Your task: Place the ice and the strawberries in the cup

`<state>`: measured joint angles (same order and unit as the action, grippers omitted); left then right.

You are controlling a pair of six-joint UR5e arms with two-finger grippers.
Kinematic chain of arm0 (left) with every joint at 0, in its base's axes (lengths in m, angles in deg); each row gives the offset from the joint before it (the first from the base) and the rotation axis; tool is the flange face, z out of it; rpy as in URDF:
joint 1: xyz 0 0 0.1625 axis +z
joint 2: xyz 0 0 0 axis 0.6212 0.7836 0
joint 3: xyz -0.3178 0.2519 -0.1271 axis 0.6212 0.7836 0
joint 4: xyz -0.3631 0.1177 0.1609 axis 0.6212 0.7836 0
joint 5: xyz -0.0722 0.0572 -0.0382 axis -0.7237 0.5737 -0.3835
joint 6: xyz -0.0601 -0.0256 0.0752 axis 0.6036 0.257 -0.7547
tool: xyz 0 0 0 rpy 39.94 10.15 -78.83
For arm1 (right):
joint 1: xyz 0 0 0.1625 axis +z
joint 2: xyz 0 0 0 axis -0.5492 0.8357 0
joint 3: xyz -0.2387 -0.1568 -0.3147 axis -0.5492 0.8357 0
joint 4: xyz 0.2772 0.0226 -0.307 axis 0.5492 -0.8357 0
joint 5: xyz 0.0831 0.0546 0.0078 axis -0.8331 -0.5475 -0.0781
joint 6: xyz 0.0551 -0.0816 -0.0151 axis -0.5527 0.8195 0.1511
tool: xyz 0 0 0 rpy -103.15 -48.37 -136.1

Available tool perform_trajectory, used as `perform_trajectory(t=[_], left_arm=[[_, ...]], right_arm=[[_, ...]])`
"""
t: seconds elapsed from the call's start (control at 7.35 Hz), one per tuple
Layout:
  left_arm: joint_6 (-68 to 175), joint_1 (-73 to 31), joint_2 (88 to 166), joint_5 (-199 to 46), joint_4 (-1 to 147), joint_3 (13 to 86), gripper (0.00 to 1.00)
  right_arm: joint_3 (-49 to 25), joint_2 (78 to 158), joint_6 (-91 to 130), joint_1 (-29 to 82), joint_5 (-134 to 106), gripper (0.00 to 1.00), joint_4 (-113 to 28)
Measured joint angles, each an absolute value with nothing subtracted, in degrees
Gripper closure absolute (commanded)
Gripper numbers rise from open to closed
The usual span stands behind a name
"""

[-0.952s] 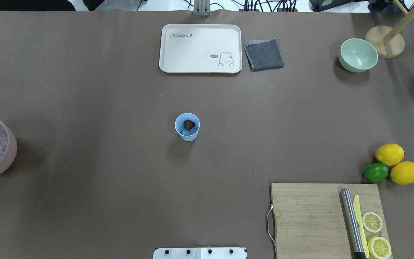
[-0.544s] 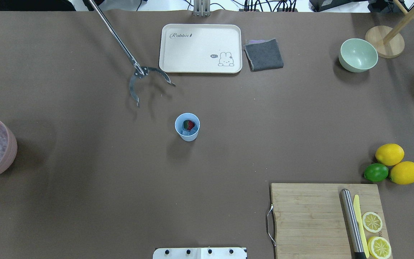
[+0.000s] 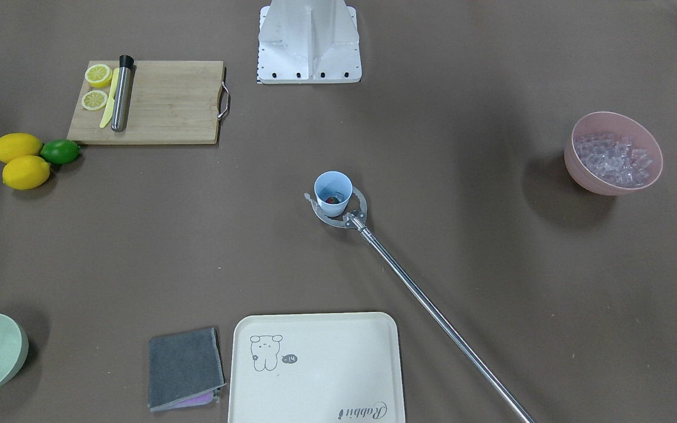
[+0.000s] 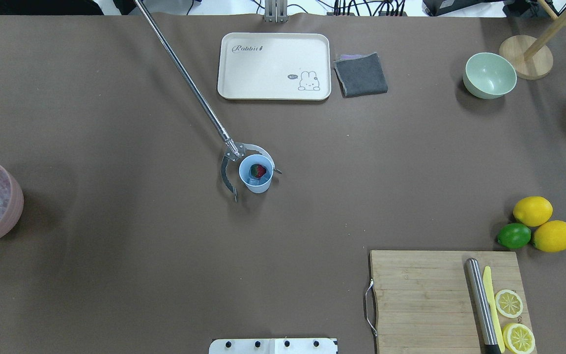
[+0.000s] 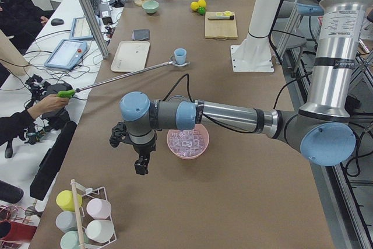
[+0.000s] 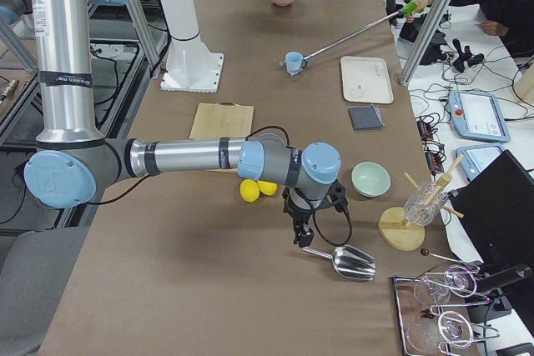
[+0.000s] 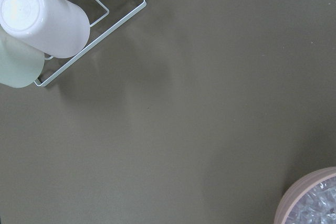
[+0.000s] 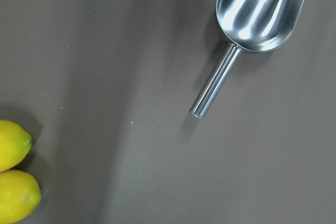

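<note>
The cup (image 4: pixel 256 173) stands upright near the middle of the worktop. The strawberry (image 4: pixel 259 170) lies inside it, and the pale shape beside the fruit looks like a piece of ice (image 4: pixel 252 181), though it is too small to be sure. A long metal grabber (image 4: pixel 189 88) reaches in from the operators' long edge. Its two curved arms bend around the foot of the cup, and I cannot tell whether they touch it. An operator's hand (image 5: pixel 49 104) holds its green handle off the worktop's edge.

At the left end, a pink bowl (image 3: pixel 585 170) holds a heap of more clear cubes. The left gripper (image 5: pixel 140 166) hangs above the worktop just beside that bowl, on the operators' side. Its wrist view shows a wire rack (image 7: pixel 105 19) of upturned tumblers. Whether the gripper is parted or closed I cannot tell.

The right gripper (image 6: pixel 300 235) hangs near the right end, above a metal scoop (image 8: pixel 262 9) that lies flat on the worktop. Two lemons (image 8: pixel 13 182) sit near it. This gripper's state cannot be told either.
</note>
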<state>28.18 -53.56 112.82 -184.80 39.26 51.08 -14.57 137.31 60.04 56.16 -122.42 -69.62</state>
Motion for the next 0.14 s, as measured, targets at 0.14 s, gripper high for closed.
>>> perform_trajectory(t=[0.14], left_arm=[[28.2, -53.5, 112.8, -184.8, 39.2, 51.1, 0.02]], right_arm=[[-14.7, 137.3, 60.0, 56.2, -122.4, 0.00, -69.6]])
